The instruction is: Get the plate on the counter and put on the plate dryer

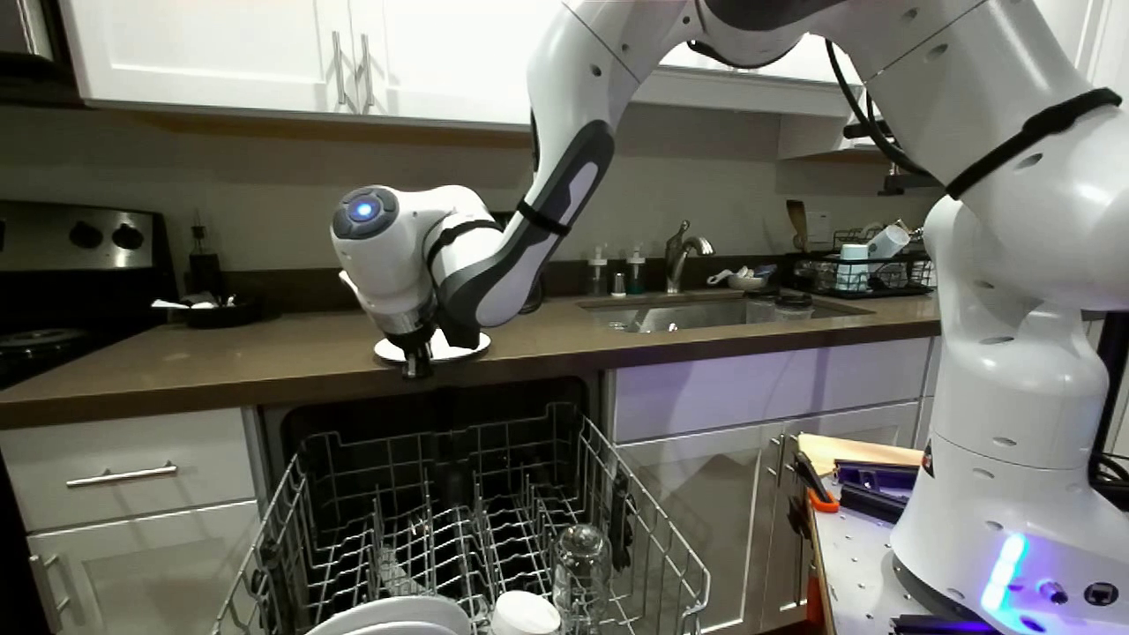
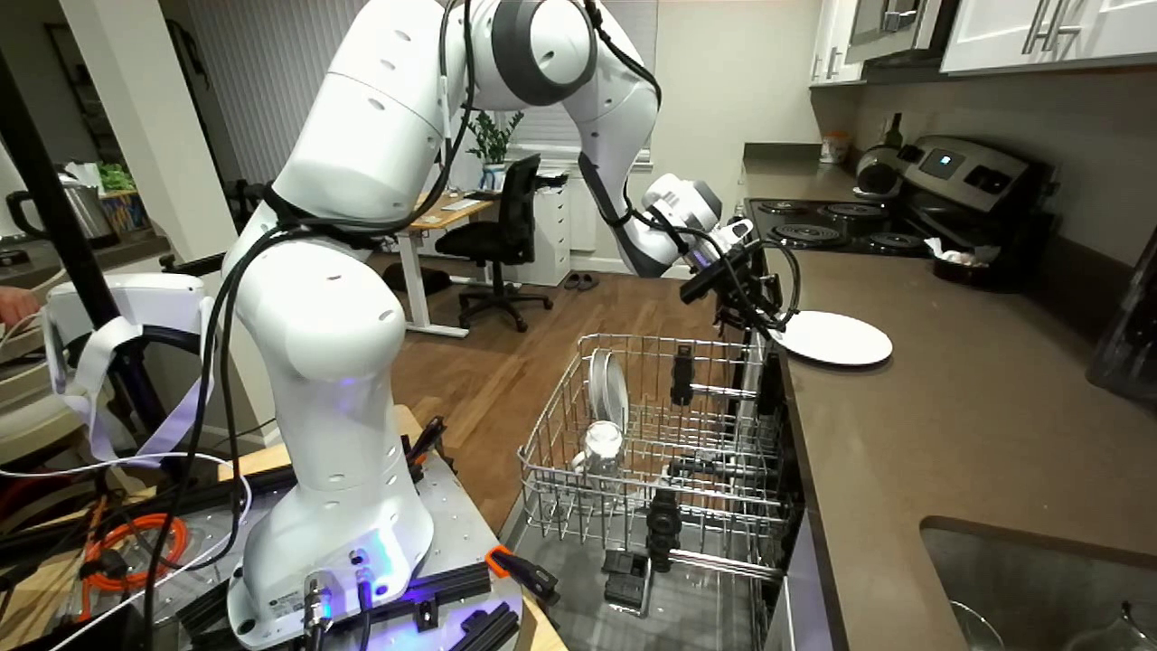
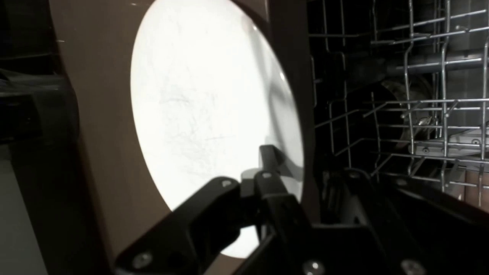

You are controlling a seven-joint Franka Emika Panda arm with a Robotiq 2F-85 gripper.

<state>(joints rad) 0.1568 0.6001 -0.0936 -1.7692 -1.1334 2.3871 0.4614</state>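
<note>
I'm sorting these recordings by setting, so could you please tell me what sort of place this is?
It is a kitchen, probably in a home: it has a stove, a steel sink, and a dishwasher rack pulled out from under the counter.

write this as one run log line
plate: on counter, by front edge | gripper: at plate, grip unclear | dishwasher rack: pulled out, holding dishes

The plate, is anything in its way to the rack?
Nothing visible but the gripper, at the edge of the plate. The rack is pulled out below the counter; its glass and cup stand farther out.
</note>
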